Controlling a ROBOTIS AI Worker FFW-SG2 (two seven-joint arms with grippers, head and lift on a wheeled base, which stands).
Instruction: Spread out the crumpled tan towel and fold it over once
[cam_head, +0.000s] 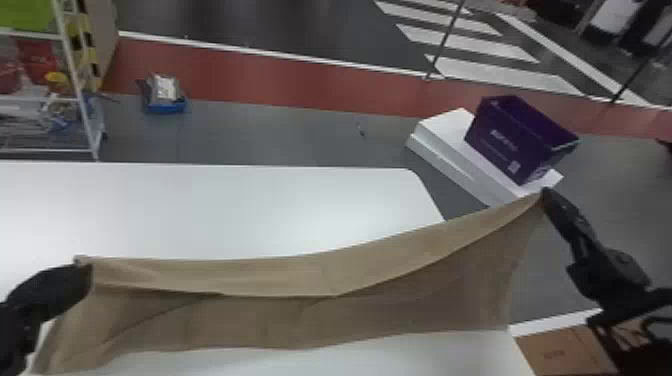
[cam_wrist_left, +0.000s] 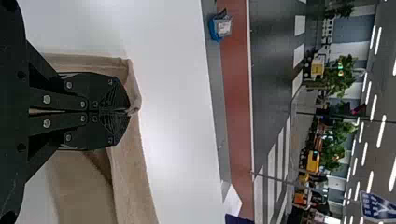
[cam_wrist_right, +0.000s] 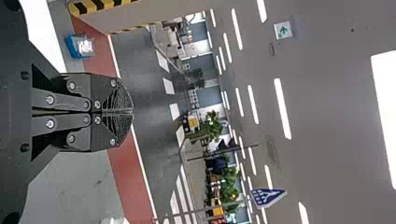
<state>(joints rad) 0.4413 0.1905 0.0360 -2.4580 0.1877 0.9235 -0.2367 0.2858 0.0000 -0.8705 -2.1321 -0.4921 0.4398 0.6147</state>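
Note:
The tan towel (cam_head: 320, 280) hangs stretched between the two grippers in the head view, its upper edge sagging and rising toward the right, with a loose fold along the top. At its left upper corner is my left gripper (cam_head: 86, 274), shut on the cloth. My right gripper (cam_head: 546, 196) is higher, beyond the table's right side, shut on the other upper corner. In the left wrist view, towel fabric (cam_wrist_left: 133, 168) bunches at the tips of the left gripper (cam_wrist_left: 128, 111). The right gripper's fingers are pressed together in the right wrist view (cam_wrist_right: 130, 112).
The white table (cam_head: 225, 210) lies under and behind the towel. Beyond its right edge, a purple bin (cam_head: 515, 140) stands on a white box (cam_head: 445, 145). A cardboard box (cam_head: 560, 352) is at the lower right, a wire rack (cam_head: 75, 90) at the far left.

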